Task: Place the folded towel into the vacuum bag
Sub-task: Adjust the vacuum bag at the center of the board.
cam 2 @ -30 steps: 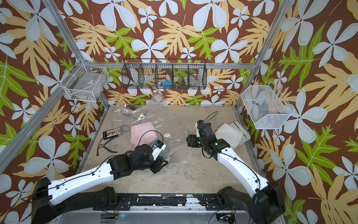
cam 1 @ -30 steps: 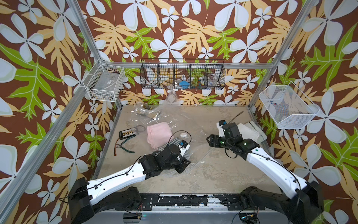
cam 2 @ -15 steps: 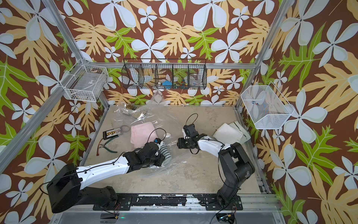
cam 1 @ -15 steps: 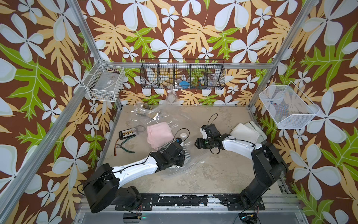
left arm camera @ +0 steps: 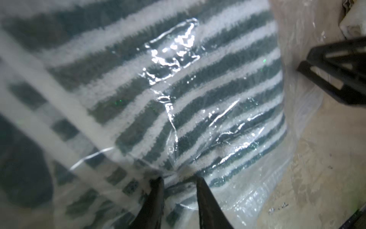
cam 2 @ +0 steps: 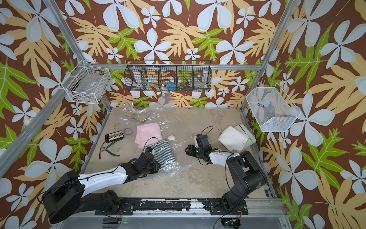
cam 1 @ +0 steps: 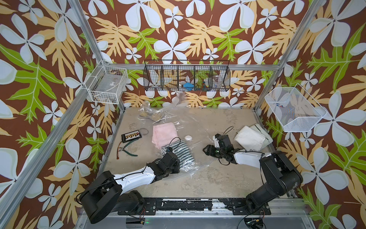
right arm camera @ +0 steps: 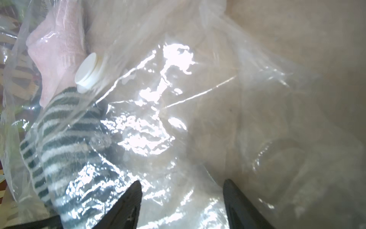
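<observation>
Only two dark fingertips of the left tool [left arm camera: 178,183] are shown, the rest being cut off at the left wrist view's edge. Whether vacuum bag [left arm camera: 295,156] film or cloth is pinched there cannot be told. The striped towel [left arm camera: 198,89] is blurred at its near end. What is kept in the black wire basket [cam 1: 227,79] is too small to be named.

Beige tabletop [cam 1: 208,178] lies bare at six o'clock. Crinkly transparent vacuum bag [cam 1: 198,138] covers the centre. Green-handled pliers [cam 1: 129,152] obstruct nine o'clock, white cloths [cam 1: 249,137] three.

White-shelled left arm [cam 1: 134,176] and right arm [cam 1: 247,158], black joints, looped black cables [cam 1: 174,141], tapered black tool fingers [left arm camera: 152,204]
</observation>
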You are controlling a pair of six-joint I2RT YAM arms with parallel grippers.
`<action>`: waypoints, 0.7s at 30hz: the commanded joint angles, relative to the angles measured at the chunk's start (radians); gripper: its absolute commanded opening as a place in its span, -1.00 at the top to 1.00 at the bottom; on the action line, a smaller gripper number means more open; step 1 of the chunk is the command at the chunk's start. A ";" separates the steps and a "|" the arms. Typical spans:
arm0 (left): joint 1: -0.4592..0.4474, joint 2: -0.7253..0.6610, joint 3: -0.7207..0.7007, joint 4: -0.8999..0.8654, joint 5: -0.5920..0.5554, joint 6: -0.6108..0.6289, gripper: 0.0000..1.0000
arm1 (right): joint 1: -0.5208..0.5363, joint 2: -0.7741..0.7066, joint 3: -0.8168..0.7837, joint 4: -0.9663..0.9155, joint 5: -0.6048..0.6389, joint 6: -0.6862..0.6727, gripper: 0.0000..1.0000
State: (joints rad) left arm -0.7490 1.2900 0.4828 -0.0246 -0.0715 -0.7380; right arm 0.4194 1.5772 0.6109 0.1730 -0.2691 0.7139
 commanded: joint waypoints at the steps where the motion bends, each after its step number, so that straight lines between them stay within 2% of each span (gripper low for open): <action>1: 0.042 0.042 0.033 -0.058 -0.032 0.061 0.34 | 0.000 -0.077 -0.111 -0.247 0.087 0.093 -0.35; 5: 0.060 0.065 0.077 -0.086 -0.025 0.082 0.33 | 0.012 -0.235 -0.140 -0.326 0.079 0.086 -0.36; 8: 0.060 -0.001 0.080 -0.151 -0.045 0.070 0.31 | -0.003 -0.315 -0.038 -0.451 0.063 -0.008 -0.43; 11: 0.060 -0.082 0.118 -0.244 -0.099 0.073 0.28 | -0.081 -0.348 0.071 -0.504 0.029 -0.097 -0.55; 16: 0.060 -0.110 0.217 -0.292 -0.038 0.089 0.18 | -0.248 -0.219 0.203 -0.488 -0.042 -0.190 -0.70; 19: 0.073 -0.158 0.241 -0.348 -0.080 0.094 0.01 | -0.264 -0.120 0.253 -0.491 -0.088 -0.224 -0.75; 21: 0.133 -0.214 0.230 -0.370 -0.064 0.100 -0.10 | -0.265 -0.083 0.250 -0.468 -0.124 -0.231 -0.75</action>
State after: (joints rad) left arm -0.6582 1.1202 0.7120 -0.3210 -0.1268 -0.6525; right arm 0.1577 1.4616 0.8539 -0.2779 -0.3279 0.5365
